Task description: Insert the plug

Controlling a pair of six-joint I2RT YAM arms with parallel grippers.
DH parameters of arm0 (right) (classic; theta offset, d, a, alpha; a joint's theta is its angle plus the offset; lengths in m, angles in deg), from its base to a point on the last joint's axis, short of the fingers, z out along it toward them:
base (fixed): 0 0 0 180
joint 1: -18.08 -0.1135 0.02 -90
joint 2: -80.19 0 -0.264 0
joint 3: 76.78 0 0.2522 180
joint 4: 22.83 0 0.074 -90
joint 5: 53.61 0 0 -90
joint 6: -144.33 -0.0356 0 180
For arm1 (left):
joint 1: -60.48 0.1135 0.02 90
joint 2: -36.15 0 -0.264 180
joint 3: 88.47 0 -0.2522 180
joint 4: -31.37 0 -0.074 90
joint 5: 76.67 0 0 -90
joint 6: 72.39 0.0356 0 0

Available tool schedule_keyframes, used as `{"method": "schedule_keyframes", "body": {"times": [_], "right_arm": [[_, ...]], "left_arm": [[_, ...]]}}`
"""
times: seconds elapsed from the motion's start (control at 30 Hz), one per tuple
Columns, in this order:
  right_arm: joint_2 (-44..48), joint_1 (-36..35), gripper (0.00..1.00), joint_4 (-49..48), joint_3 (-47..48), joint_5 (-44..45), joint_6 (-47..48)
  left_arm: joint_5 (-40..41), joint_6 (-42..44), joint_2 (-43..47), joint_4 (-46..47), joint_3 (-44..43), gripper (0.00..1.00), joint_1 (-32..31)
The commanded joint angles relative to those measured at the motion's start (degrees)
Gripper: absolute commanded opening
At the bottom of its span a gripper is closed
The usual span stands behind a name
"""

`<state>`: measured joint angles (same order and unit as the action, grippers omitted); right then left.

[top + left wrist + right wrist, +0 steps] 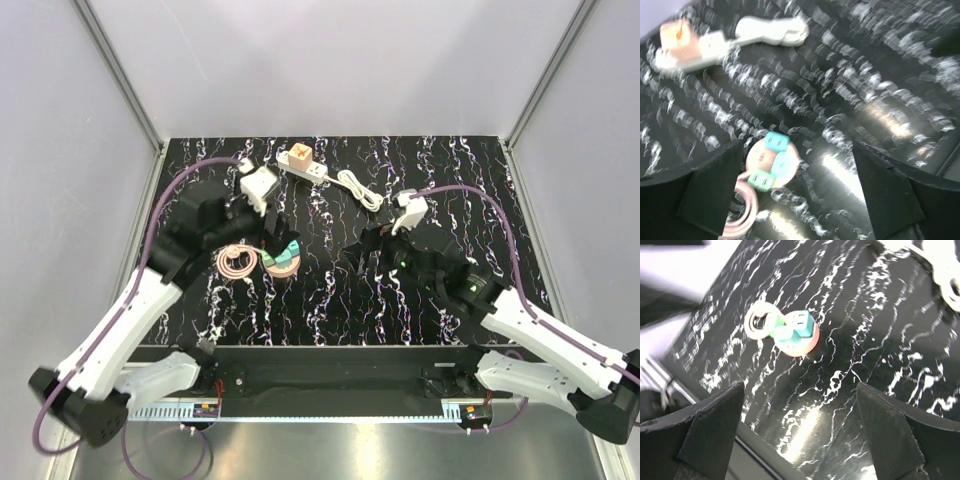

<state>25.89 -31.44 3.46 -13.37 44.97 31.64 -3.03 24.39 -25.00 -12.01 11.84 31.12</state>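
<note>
Both dark fingers (715,192) of my left gripper (796,146) fill the bottom corners of the left wrist view, spread wide - released, nothing clamped between them. That view is smeared, so fine detail is lost. Just ahead of the tips, closer to the left-hand finger, lies the pink round hub (771,161) flat on the black marbled table (875,65), with teal outlet blocks (776,141) on its top face. Touching the hub's side is the pink cable coil (742,212).

From the top camera the hub sits left of the table's middle, partly under my left gripper; whether a finger touches it I cannot tell.

At the far edge lies the white power strip (305,166), with an orange block (299,155) on its left end. The white cord bundle (362,188) trails off the strip's right end toward the middle of the table.

My right gripper (800,385) is also wide open and empty - it hangs over the table's middle, well apart from the hub, which shows ahead of it in the right wrist view.

As for the plug, I cannot pick it out for sure in any view.
</note>
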Motion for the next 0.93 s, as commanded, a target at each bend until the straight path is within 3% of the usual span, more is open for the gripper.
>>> {"method": "schedule_keyframes", "body": {"times": [0.0,0.17,0.37,0.9], "right_arm": [[2.4,-0.3,1.0,8.5,3.5,9.6,-8.3],[5.4,-0.3,1.0,13.7,4.7,14.1,-9.2],[7.9,-0.3,1.0,12.0,3.8,17.3,-7.6],[5.4,-0.3,1.0,12.3,5.7,19.5,-4.1]], "left_arm": [[-8.6,-3.4,6.5,11.5,5.4,0.99,0.1],[-12.6,-8.7,12.0,16.8,9.8,0.99,0.1],[-14.8,-13.8,16.8,25.2,18.5,0.99,0.0],[-10.5,-12.8,23.1,21.8,19.8,0.99,0.0]]}}
